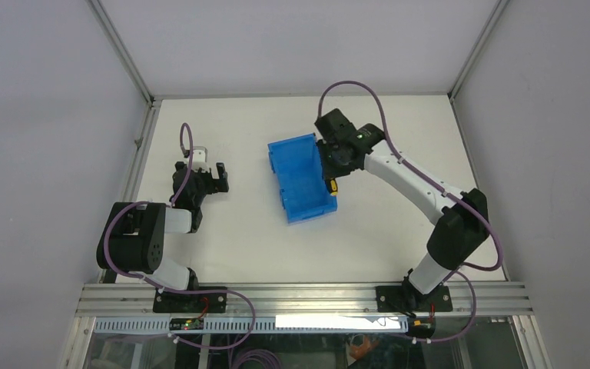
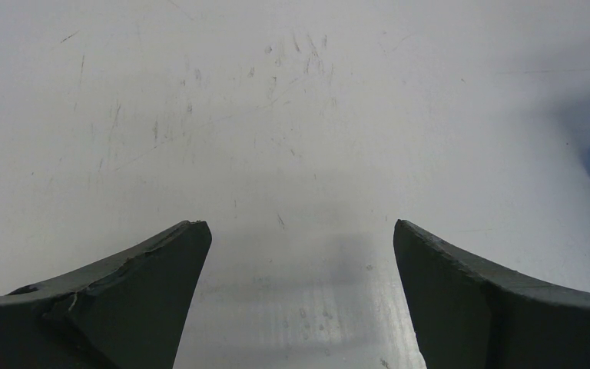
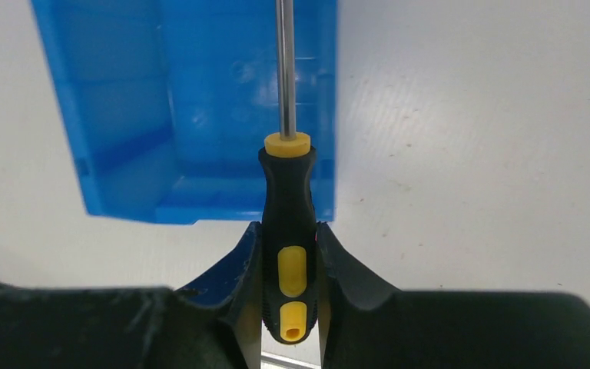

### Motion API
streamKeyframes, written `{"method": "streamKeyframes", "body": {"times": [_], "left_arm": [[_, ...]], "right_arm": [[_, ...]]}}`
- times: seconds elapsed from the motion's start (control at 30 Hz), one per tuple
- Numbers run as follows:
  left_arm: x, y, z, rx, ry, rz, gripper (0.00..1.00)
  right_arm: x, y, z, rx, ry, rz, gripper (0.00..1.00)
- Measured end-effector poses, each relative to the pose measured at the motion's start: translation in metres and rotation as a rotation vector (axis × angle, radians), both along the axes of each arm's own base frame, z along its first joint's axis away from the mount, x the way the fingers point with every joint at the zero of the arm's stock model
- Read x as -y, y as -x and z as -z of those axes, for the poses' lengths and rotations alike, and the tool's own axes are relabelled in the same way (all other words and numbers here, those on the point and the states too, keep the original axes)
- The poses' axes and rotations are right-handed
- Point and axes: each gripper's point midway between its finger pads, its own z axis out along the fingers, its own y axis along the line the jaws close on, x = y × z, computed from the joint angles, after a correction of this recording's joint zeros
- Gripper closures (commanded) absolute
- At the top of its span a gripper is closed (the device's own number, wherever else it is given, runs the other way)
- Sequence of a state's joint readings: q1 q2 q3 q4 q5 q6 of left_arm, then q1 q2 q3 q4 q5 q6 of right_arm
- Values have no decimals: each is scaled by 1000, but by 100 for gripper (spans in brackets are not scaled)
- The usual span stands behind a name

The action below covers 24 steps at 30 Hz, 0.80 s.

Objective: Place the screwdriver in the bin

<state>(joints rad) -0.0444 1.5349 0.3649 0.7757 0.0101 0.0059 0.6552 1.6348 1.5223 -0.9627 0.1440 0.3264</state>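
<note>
right gripper (image 3: pixel 289 246): clenched on screwdriver (image 3: pixel 287 192) handle; shaft points ahead, over bin (image 3: pixel 161 100)
left gripper (image 2: pixel 301 227): spread wide, nothing between fingers; bin corner far right

Scuffed white table (image 2: pixel 200 115); near-edge rail (image 1: pixel 299 296), probably aluminium.
</note>
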Motion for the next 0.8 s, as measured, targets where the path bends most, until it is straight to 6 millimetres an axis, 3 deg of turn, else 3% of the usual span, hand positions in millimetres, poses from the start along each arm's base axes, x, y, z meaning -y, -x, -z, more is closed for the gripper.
{"method": "streamKeyframes", "body": {"times": [0.13,0.27,0.63,0.8], "left_arm": [[0,0,0,0,0,0,1],[0,0,0,0,0,0,1],[0,0,0,0,0,0,1],[0,0,0,0,0,0,1]], "right_arm": [[-31,22,1,-4,-5,-91,99],[-52,28,13,-10,6,-156,98],[-71,14,69,-67,76,-207,92],[-71,5,96,-73,128,-187,83]]}}
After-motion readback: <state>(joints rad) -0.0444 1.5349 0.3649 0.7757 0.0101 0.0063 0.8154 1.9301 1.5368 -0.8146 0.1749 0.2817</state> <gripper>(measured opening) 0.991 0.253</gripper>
